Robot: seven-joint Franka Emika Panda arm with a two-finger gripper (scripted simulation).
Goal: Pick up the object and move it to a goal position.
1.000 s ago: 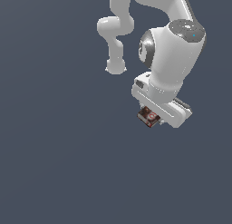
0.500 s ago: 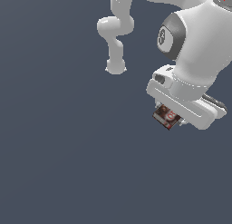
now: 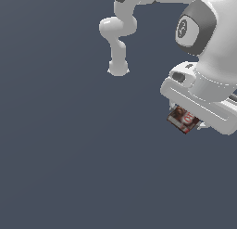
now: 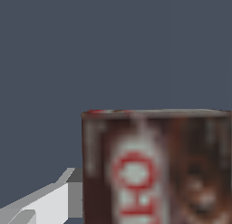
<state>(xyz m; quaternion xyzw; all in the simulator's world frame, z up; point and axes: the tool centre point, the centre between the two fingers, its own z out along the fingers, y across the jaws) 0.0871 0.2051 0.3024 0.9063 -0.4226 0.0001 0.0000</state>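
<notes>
The object is a small flat dark-brown box (image 3: pixel 183 119) with red and white label marks. It sits under my white gripper (image 3: pixel 187 116) at the exterior view's right, held above the grey floor. The gripper is shut on the box, and its body hides most of the fingers. In the wrist view the box (image 4: pixel 156 166) fills much of the picture close up, with one light grey finger (image 4: pixel 50 198) beside it.
The arm's white links and round base (image 3: pixel 118 68) stand farther back in the exterior view. A plain dark grey floor (image 3: pixel 69 168) spreads all around.
The gripper has moved toward the exterior view's right and slightly down, carrying the box with it. The arm looks larger in view.
</notes>
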